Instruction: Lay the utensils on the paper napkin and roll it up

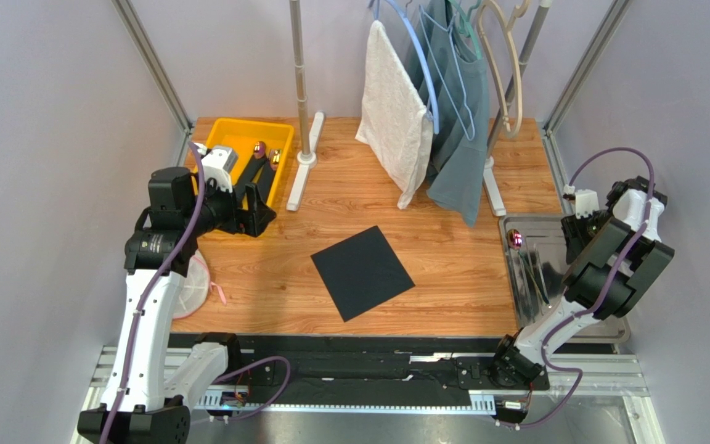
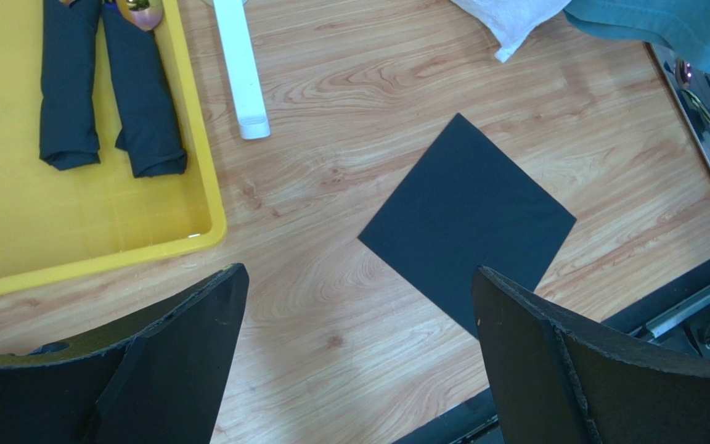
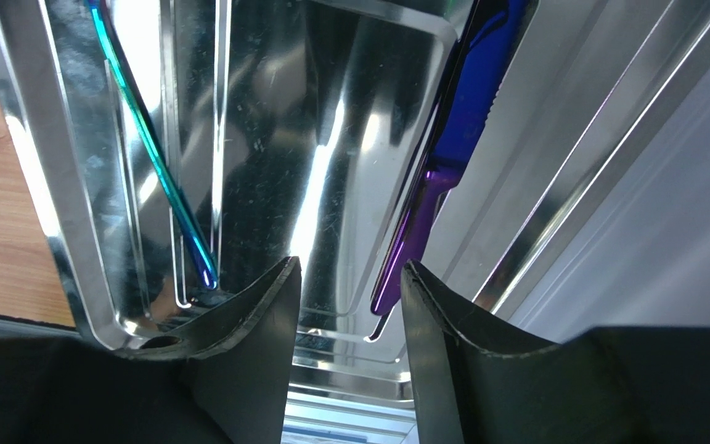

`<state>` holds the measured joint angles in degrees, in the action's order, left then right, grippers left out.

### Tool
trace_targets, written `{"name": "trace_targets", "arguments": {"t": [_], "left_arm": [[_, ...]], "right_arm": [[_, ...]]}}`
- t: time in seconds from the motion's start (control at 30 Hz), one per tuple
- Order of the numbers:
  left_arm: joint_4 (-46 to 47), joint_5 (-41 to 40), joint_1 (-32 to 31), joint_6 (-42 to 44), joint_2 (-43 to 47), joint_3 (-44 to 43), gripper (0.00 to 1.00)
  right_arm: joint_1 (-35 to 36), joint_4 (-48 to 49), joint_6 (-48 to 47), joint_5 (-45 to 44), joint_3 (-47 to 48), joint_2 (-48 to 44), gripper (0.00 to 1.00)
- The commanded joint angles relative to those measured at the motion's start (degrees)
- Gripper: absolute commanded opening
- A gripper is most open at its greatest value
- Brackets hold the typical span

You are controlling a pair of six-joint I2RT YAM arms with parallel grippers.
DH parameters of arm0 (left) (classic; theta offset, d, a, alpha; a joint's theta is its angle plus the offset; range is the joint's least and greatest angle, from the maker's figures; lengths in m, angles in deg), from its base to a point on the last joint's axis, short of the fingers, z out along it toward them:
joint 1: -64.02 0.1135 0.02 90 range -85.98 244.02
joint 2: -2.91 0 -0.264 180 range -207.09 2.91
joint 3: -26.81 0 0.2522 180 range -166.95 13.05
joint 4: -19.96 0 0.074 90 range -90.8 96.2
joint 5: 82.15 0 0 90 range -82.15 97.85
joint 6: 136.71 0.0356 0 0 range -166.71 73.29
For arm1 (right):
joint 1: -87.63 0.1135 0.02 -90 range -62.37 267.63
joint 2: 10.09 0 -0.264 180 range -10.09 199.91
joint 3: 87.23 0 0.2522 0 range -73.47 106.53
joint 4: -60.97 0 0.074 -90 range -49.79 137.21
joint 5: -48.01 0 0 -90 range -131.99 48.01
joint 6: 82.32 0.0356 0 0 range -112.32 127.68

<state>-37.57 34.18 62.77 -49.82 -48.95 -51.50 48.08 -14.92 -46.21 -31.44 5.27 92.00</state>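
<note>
The black paper napkin point(image 1: 362, 272) lies flat on the wooden table, turned like a diamond; it also shows in the left wrist view point(image 2: 468, 222). The utensils lie in a steel tray point(image 1: 512, 291) at the right; a shiny purple head point(image 1: 516, 239) shows there. In the right wrist view a thin blue-teal piece point(image 3: 150, 148) and a purple-blue knife point(image 3: 451, 157) lie in the tray point(image 3: 331, 139). My right gripper point(image 3: 349, 273) hovers over the tray, open and empty, with the knife's handle end just beyond the gap. My left gripper point(image 2: 359, 305) is wide open and empty, beside the yellow bin point(image 2: 81, 240).
The yellow bin point(image 1: 280, 176) holds two rolled black napkins point(image 2: 146, 102). A clothes rack with a white base point(image 2: 241, 69) stands at the back, with a white towel point(image 1: 394, 106) and a grey-blue garment point(image 1: 456, 139) hanging from it. A white mesh item point(image 1: 192, 287) lies at the left edge.
</note>
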Motion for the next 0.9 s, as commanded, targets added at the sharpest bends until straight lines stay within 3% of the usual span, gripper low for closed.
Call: {"name": "trace_targets", "arguments": {"t": [0.0, 0.87], "left_arm": [[2.6, 0.9, 0.2, 0.8, -0.4, -0.7, 0.99], [3.3, -0.8, 0.0, 1.1, -0.7, -0.2, 0.99]], "right_arm": [[-0.1, 2.7, -1.7, -1.8, 2.7, 2.5, 0.47], [-0.3, 11.3, -2.9, -7.5, -0.7, 11.1, 0.34]]}}
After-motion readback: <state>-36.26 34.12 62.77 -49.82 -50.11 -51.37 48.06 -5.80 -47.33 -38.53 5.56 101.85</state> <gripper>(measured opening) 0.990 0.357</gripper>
